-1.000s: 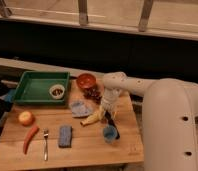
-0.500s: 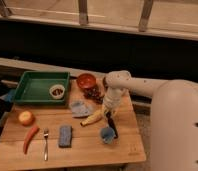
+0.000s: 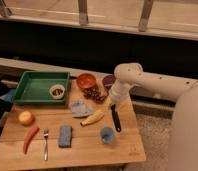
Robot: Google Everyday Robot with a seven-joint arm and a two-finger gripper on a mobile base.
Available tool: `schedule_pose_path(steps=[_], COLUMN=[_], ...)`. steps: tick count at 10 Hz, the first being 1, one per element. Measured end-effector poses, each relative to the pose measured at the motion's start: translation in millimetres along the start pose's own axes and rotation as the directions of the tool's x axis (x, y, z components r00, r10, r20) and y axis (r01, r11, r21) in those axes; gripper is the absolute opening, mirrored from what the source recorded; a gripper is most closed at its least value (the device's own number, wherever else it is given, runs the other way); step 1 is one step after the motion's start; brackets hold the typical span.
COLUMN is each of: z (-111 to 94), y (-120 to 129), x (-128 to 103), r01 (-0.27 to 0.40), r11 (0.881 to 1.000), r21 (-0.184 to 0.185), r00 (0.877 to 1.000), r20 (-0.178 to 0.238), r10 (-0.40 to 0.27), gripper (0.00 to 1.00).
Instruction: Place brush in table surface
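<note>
Hanging over table surface [image 3: 92, 150], hand [image 3: 112, 103] at top of one brush [image 3: 115, 121]; grip closed.

A light wooden table surface [image 3: 87, 152] is shown. On it are laid a green tray [image 3: 23, 94], orange bowl [image 3: 86, 80], banana [image 3: 93, 118], blue cup [image 3: 107, 135], blue sponge [image 3: 65, 136] and fork [image 3: 45, 144]. The dark brush [image 3: 115, 121] is seen near the right edge, with the gripper [image 3: 112, 104] positioned at its upper end.

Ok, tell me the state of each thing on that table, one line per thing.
Brush: hangs from the gripper above the table surface; held.
Gripper: low over the table, at the brush's upper end.
Blue cup: upright, beside the brush's lower end.
Banana: lying flat, left of the brush.
Green tray: holds one small bowl.
Fork: lying flat.
</note>
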Motion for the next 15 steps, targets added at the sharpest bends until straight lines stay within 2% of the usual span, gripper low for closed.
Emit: schedule_pose_path(steps=[2, 3, 5, 8, 13, 14, 15], z=[-28, -32, -27, -13, 26, 33, 41], y=[-26, -29, -34, -43, -28, -23, -21], x=[-5, -8, -11, -12, -5, -4, -2], r01=[-0.033, -0.038, -0.047, -0.062, -0.045, -0.045, -0.047], r11=[0.999, 0.999, 0.999, 0.998, 0.998, 0.997, 0.996], r21=[0.005, 0.005, 0.013, 0.007, -0.051, -0.061, -0.07], r00=[0.997, 0.996, 0.995, 0.996, 0.999, 0.999, 0.998], r20=[0.066, 0.078, 0.084, 0.07, 0.001, -0.014, -0.032], r10=[0.032, 0.037, 0.045, 0.061, 0.045, 0.044, 0.044], gripper=[0.0, 0.0, 0.0, 0.0, 0.01, 0.06, 0.16])
